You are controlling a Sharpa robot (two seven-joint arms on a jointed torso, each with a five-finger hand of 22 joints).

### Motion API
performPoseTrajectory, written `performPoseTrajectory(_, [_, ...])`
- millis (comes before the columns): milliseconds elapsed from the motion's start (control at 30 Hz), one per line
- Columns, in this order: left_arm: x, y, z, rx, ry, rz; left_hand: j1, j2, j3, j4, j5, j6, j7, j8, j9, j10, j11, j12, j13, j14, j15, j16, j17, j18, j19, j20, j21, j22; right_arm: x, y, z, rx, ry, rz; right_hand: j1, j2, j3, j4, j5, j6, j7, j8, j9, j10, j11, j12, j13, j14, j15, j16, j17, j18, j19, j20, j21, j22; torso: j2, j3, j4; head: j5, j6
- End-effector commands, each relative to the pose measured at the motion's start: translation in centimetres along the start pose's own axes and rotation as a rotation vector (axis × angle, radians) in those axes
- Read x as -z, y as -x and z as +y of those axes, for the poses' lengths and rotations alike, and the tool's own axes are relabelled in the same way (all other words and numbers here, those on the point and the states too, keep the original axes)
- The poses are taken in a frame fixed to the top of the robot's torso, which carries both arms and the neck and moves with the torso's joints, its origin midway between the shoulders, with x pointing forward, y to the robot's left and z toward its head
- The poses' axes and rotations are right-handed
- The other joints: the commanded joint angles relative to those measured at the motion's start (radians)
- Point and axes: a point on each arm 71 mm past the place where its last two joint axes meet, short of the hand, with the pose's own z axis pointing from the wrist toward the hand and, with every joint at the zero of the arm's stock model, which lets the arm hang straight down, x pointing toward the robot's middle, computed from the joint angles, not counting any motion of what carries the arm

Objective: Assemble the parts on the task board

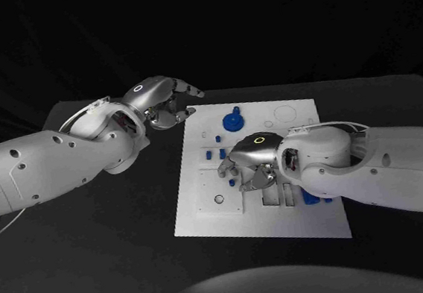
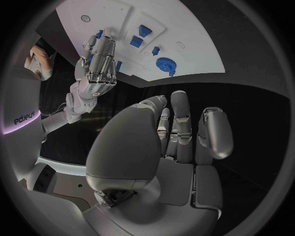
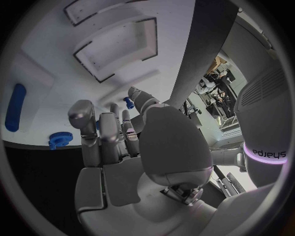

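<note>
Head view shows my right robot hand (image 1: 256,163) well above the middle of the task board (image 1: 207,219), fingers pointing down toward the small blue parts (image 1: 214,154). It is not holding a part or touching the board, and I can see the fingertips. My left robot hand (image 1: 161,101) hangs off the far left corner of the board, over the black table (image 1: 97,247), with its fingers curled in and nothing in them. The blue gear (image 1: 232,121) stands on the board, near that hand. I think things could go wrong if my right robot hand pushes down too hard, because the board could slide. My big arm could also bump the long blue piece (image 1: 311,197) lying close under it and knock it out of place.
</note>
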Motion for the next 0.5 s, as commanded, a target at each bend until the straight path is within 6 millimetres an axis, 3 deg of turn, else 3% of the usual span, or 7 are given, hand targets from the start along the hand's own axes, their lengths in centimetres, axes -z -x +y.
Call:
performPoseTrajectory(33, [0.0, 0.0, -0.1, 0.006, -0.003, 0.006, 0.005, 0.004, 0.006, 0.0, 0.004, -0.008, 0.0, 0.0, -0.001, -0.007, 0.002, 0.003, 0.001, -0.008, -0.002, -0.003, -0.001, 0.006, -0.007, 0.001, -0.005, 0.183, 0.6, 0.4, -0.3, 0.009, 0.003, -0.079, -0.011, 0.0, -0.019, 0.006, -0.019, -0.029, -0.008, -0.004, -0.02, -0.027, 0.002, 0.011, 0.014, -0.004, 0.002, 0.002, 0.001, 0.011, -0.004, 0.001, -0.005, 0.103, 0.0, 0.0002, 0.0006, 0.001, 0.0])
performPoseTrajectory(167, [0.2, 0.0, -0.1, 0.006, -0.002, 0.004, 0.006, 0.003, 0.007, -0.001, 0.005, -0.008, 0.0, 0.0, -0.001, -0.007, 0.002, 0.004, 0.001, -0.009, -0.002, -0.004, -0.003, 0.006, -0.008, 0.001, -0.006, 0.183, 2.1, 0.9, -1.0, -0.001, 0.007, -0.148, -0.003, 0.005, -0.041, 0.014, -0.025, -0.056, -0.012, -0.003, -0.044, -0.07, 0.007, 0.016, 0.022, 0.012, 0.003, 0.025, 0.026, 0.005, 0.014, 0.004, 0.019, 0.112, 0.0, -0.0002, 0.0004, -0.004, 0.0])
performPoseTrajectory(233, [0.3, 0.1, -0.1, 0.007, -0.001, 0.003, 0.006, 0.003, 0.007, -0.001, 0.005, -0.008, 0.0, 0.0, -0.001, -0.007, 0.002, 0.004, 0.001, -0.009, -0.002, -0.004, -0.003, 0.006, -0.008, 0.001, -0.006, 0.183, 3.5, 1.4, -1.6, -0.006, 0.008, -0.199, 0.006, 0.011, -0.047, 0.017, -0.013, -0.055, -0.012, 0.0, -0.054, -0.079, 0.007, 0.017, 0.018, 0.04, 0.003, 0.057, 0.063, -0.003, 0.043, 0.004, 0.067, 0.125, 0.001, -0.0003, 0.0022, -0.009, 0.0])
performPoseTrajectory(300, [0.4, 0.2, 0.0, 0.007, -0.003, -0.003, 0.006, 0.003, 0.007, -0.001, 0.005, -0.008, 0.0, 0.0, -0.001, -0.007, 0.002, 0.004, 0.001, -0.009, -0.002, -0.004, -0.003, 0.006, -0.008, 0.001, -0.006, 0.183, 4.8, 2.0, -2.2, -0.019, 0.007, -0.238, 0.013, 0.017, -0.049, 0.018, 0.008, -0.048, -0.01, 0.004, -0.06, -0.074, 0.007, 0.02, 0.014, 0.048, 0.002, 0.067, 0.072, -0.006, 0.053, 0.003, 0.083, 0.129, 0.0, -0.0005, -0.0001, -0.016, 0.0])
performPoseTrajectory(433, [0.5, 0.3, 0.0, 0.006, -0.01, -0.015, 0.01, 0.004, 0.01, -0.002, 0.007, -0.008, 0.001, 0.001, -0.001, -0.006, 0.003, 0.006, 0.001, -0.01, -0.002, -0.004, -0.003, 0.006, -0.008, 0.001, -0.006, 0.183, 7.1, 3.2, -3.8, -0.063, -0.015, -0.308, 0.031, 0.024, -0.039, 0.024, 0.047, -0.01, -0.023, 0.017, -0.078, 0.006, -0.01, 0.014, -0.026, 0.077, -0.012, 0.096, 0.104, -0.017, 0.094, -0.006, 0.154, 0.145, -0.003, -0.0004, -0.0002, -0.026, 0.0])
performPoseTrajectory(500, [0.5, 0.3, -0.1, 0.006, -0.013, -0.019, 0.011, 0.004, 0.011, -0.001, 0.009, -0.007, 0.002, 0.001, -0.001, -0.004, 0.003, 0.007, 0.002, -0.01, -0.002, -0.004, -0.003, 0.006, -0.008, 0.001, -0.006, 0.183, 8.3, 3.8, -4.9, -0.086, -0.039, -0.333, 0.041, 0.019, -0.018, 0.039, 0.05, 0.006, -0.021, 0.016, -0.102, 0.077, -0.021, -0.04, -0.098, 0.08, -0.024, 0.097, 0.101, -0.019, 0.102, -0.019, 0.167, 0.147, -0.004, -0.0004, -0.0023, -0.02, 0.0])
